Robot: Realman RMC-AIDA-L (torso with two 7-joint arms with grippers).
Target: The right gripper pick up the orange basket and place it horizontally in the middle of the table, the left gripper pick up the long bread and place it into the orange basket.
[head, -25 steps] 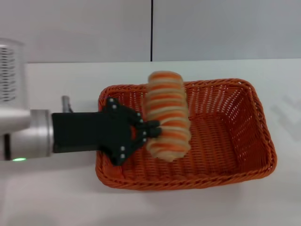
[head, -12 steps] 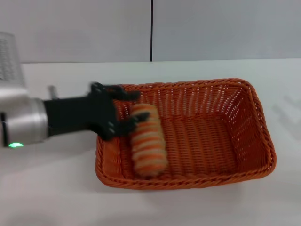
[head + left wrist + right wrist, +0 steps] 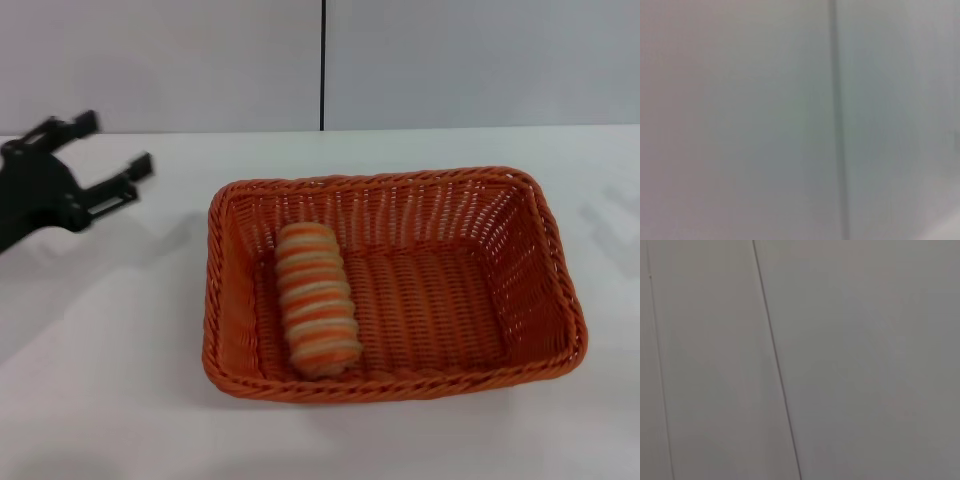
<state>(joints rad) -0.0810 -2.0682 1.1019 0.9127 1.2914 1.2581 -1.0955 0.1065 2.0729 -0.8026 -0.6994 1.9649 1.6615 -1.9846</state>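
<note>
My head view is evenly and brightly lit from above, with no hard glare on the counter point(image 3: 120, 400). The left tool point(image 3: 105, 160) looks slightly smeared, and a soft grey shadow lies on the counter below it. The orange basket point(image 3: 545, 240) and long bread point(image 3: 315, 298) read reasonably sharp. Both my wrist views show only dim, defocused grey wall.

A plain grey wall point(image 3: 480, 60) runs along the far side. A dark vertical seam point(image 3: 322, 65) splits it

Left hand point(image 3: 105, 158) withdrawn, bread point(image 3: 315, 298) released.
</note>
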